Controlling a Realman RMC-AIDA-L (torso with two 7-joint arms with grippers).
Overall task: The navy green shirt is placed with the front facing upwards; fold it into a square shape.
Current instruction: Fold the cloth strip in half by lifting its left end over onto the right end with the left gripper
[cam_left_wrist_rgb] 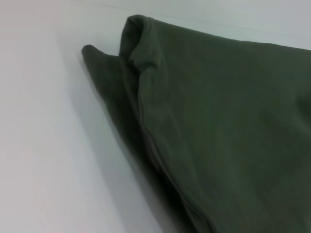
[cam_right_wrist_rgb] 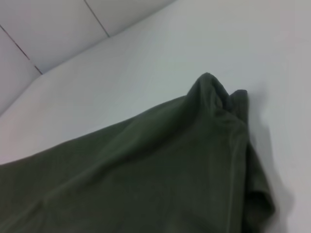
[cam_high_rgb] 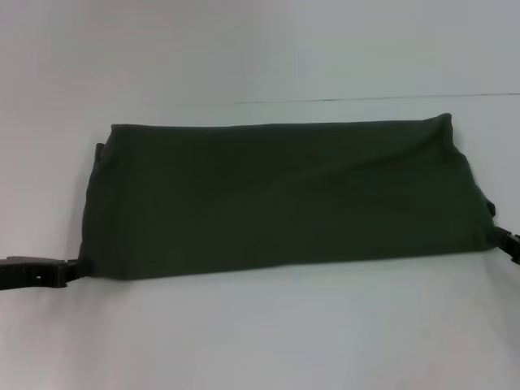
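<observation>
Both grippers sit at the near corners of the navy green shirt (cam_high_rgb: pixel 280 199), one at each end of its long folded band. On the left, the left gripper (cam_high_rgb: pixel 75 268) reaches in low from the table's edge, its tip touching the cloth at the near-left corner; whether its fingers are pinching the fabric or merely beside it cannot be told, since the tip is lost against the dark cloth. On the right, the right gripper (cam_high_rgb: pixel 502 242) shows only as a dark part at the near-right corner, and its fingers cannot be made out either.

The shirt lies across the middle of the white table (cam_high_rgb: pixel 268 341), already doubled into a wide strip running left to right, plain side up, with no print or collar showing. Its far edge is straight; the far-right corner stands slightly peaked. In the left wrist view a sleeve hem (cam_left_wrist_rgb: pixel 138 58) curls up at the end of the strip over a lower layer, and the right wrist view shows a like bunched corner (cam_right_wrist_rgb: pixel 218 94) at the other end.

By my judgement the lengthwise fold is done and the crosswise fold is next. That calls for a firm hold on all layers at one end, then carrying that end over to the other so the edges meet squarely. The loose sleeve layers could slip out and spoil the square.
</observation>
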